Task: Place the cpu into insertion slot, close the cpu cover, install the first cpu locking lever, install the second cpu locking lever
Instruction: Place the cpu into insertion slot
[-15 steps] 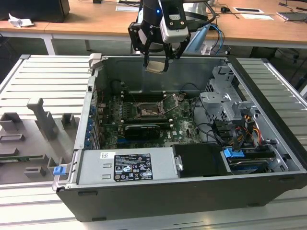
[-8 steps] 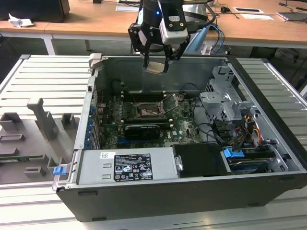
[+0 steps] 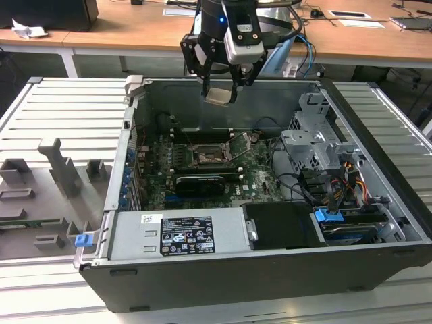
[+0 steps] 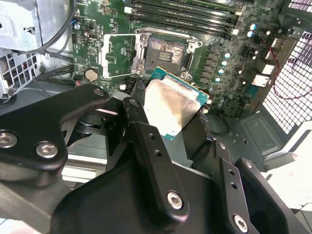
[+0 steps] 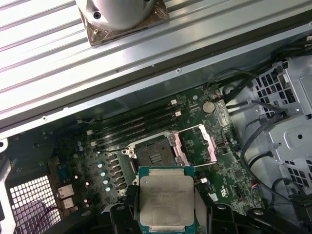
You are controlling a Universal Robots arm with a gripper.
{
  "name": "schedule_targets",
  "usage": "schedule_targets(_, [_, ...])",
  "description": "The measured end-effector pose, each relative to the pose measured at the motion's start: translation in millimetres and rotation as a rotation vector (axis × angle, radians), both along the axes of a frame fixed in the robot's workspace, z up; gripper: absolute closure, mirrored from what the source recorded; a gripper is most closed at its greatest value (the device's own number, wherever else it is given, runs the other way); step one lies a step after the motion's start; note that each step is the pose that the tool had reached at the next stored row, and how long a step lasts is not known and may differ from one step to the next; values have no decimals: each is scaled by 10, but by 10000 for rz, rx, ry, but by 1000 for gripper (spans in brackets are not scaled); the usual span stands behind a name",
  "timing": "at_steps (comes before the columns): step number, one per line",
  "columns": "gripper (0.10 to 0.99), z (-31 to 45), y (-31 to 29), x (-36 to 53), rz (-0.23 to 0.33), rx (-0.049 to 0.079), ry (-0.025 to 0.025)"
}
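Note:
My gripper (image 3: pixel 219 90) hangs above the open computer case and is shut on the cpu (image 3: pixel 219 95), a small flat square chip with a pale metal face. In both wrist views the cpu (image 4: pixel 168 105) (image 5: pixel 166 197) sits between the black fingers (image 4: pixel 141 126), tilted, well above the board. The insertion slot (image 3: pixel 204 156) (image 4: pixel 165 52) (image 5: pixel 153 153) lies bare on the green board below, a dark square socket with a silvery rim. The cpu cover (image 4: pixel 119 56) (image 5: pixel 195 144) is swung open and lies flat beside the socket.
Long black memory slots (image 5: pixel 136 124) run along one side of the socket, and a long black card (image 3: pixel 199 183) lies on the other. A power supply (image 3: pixel 179 233) fills the case's front. A drive cage (image 3: pixel 317 145) and cables stand at the exterior view's right.

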State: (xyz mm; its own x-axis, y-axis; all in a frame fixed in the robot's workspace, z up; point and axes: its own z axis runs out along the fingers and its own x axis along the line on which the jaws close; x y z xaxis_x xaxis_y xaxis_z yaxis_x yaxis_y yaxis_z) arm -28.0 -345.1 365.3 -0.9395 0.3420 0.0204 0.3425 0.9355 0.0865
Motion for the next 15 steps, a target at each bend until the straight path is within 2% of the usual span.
schedule_targets(15, [541,-25,0,0,-31,-2,25])
